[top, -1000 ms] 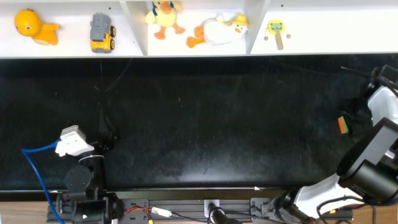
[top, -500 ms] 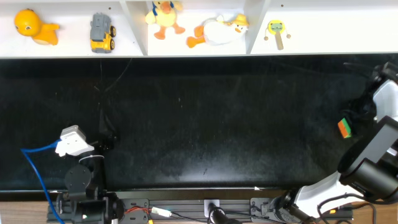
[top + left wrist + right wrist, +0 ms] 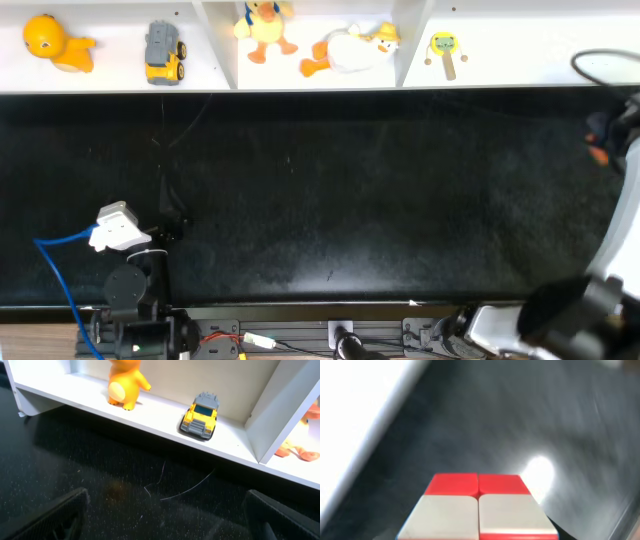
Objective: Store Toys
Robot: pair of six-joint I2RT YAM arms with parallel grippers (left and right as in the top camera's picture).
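1. Right pincer. My right pincer (image 3: pixel 601 139) was closed on the puzzle cube (image 3: pixel 479 510). The cube sat between the fingers, with a row of red tiles and a row of white tiles facing the wrist camera. I could not make out the fingers themselves. In the top view the pincer stood at the far right edge of the black mat (image 3: pixel 350 200), near the front of the white shelf (image 3: pixel 320 82). The wrist view showed the cube over the dark mat, with the pale shelf front close by.

2. Left pincer. My left pincer (image 3: pixel 165 527) was spread wide with nothing between its fingers (image 3: pixel 62 510). It faced the shelf's left compartment from well back over the mat. The left arm (image 3: pixel 120 232) was folded near its base at the lower left of the top view.

3. Shelf contents.
- Left compartment: an orange dinosaur-like figure stood upright. A yellow and grey truck (image 3: pixel 201 416) stood beside it, and the two were apart.
- Middle compartment: a yellow plush duck (image 3: pixel 265 30) stood next to a white plush duck (image 3: pixel 352 50), which lay on its side.
- Right compartment: a small yellow-green toy on a stick (image 3: pixel 445 50).

4. Cabling. A blue cable (image 3: pixel 60 270) ran from the left arm towards the bottom edge of the top view.
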